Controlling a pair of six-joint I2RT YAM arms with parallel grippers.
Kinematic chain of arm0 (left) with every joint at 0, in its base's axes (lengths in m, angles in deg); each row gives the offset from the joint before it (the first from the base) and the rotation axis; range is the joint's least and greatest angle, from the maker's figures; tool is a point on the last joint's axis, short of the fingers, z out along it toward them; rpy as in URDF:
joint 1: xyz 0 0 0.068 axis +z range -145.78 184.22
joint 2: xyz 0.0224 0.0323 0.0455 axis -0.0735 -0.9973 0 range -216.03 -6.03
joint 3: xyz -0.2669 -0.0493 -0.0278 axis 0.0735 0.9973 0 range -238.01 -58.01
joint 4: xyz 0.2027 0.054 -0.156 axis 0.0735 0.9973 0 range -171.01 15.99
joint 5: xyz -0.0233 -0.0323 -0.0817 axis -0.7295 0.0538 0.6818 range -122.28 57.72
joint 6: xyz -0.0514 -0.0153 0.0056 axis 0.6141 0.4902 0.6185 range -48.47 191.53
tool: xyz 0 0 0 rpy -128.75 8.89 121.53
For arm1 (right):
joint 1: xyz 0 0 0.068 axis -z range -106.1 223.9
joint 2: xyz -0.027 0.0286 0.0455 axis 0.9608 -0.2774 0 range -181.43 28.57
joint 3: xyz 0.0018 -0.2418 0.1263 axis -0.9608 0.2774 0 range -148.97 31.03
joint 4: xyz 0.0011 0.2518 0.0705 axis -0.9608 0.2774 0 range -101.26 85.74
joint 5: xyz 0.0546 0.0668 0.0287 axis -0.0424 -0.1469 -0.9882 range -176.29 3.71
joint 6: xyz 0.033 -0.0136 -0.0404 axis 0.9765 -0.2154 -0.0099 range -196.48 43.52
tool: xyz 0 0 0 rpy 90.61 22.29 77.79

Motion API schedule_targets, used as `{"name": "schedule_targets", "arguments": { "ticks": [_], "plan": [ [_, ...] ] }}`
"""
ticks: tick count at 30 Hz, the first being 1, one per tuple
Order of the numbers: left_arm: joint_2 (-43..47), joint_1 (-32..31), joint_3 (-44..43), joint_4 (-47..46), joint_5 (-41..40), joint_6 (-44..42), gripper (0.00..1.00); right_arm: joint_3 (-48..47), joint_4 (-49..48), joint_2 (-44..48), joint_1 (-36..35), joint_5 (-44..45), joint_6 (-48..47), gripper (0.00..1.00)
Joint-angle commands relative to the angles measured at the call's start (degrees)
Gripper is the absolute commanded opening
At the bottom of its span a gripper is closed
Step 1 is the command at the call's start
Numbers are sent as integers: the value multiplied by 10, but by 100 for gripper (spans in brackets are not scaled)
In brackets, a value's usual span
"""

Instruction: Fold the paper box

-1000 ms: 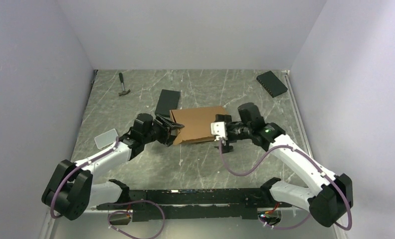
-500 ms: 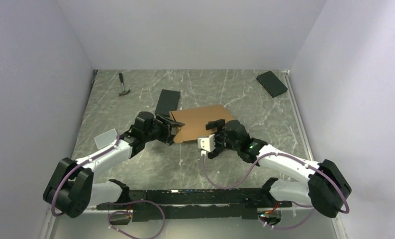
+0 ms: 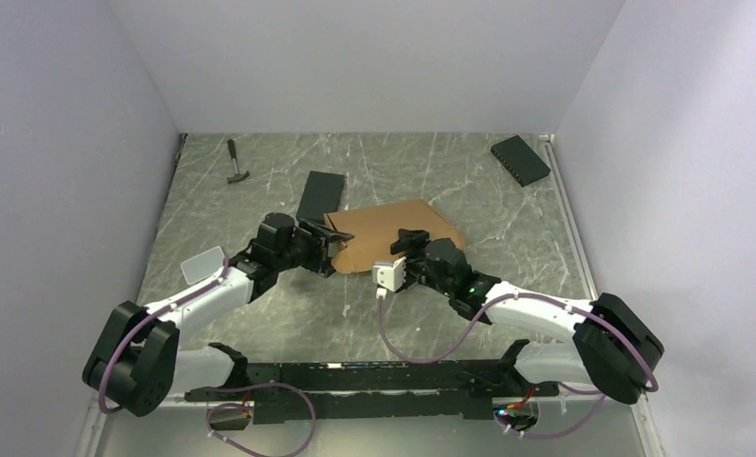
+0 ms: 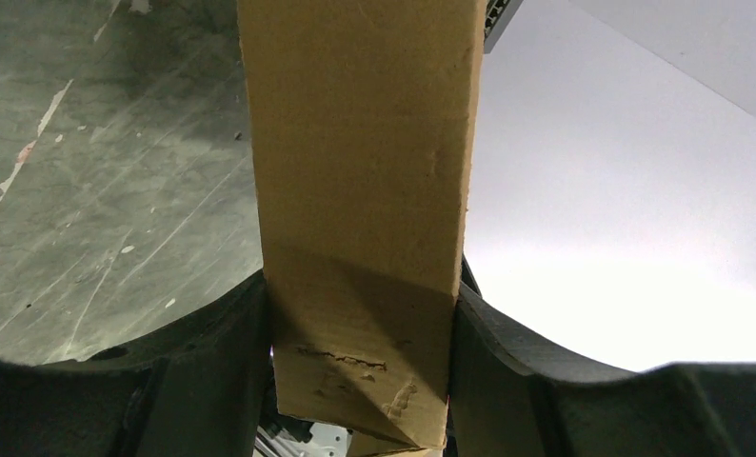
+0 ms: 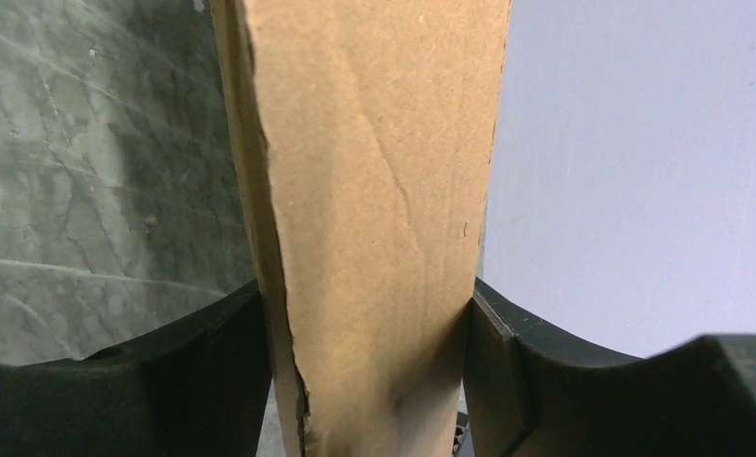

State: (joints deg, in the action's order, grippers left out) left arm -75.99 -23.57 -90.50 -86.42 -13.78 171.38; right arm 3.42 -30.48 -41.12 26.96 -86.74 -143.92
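Two grips on paper box (image 3: pixel 390 222): left gripper (image 3: pixel 333 249) clamps left edge, right gripper (image 3: pixel 409 248) clamps near edge.

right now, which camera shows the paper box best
The top external view: it shows most of the paper box above the table, its edges partly hidden by the left gripper and right gripper. Each wrist view shows only a narrow strip of cardboard between that gripper's fingers.
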Motion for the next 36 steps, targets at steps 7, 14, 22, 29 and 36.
{"name": "schedule_targets", "arguments": {
  "ticks": [7,14,22,29,36],
  "plan": [
    [58,-1,-3,-53,12,-6,78,-49,45,16,10,-22,74,52],
    [145,8,-51,92,-41,-124,99,-105,121,57,57,-86,173,48],
    [319,15,-60,205,-120,-332,100,-225,259,77,133,-196,321,47],
    [440,15,21,195,-127,-370,100,-354,367,28,219,-316,482,46],
    [452,15,40,203,-92,-401,100,-374,330,-71,351,-557,787,45]
  ]
}}
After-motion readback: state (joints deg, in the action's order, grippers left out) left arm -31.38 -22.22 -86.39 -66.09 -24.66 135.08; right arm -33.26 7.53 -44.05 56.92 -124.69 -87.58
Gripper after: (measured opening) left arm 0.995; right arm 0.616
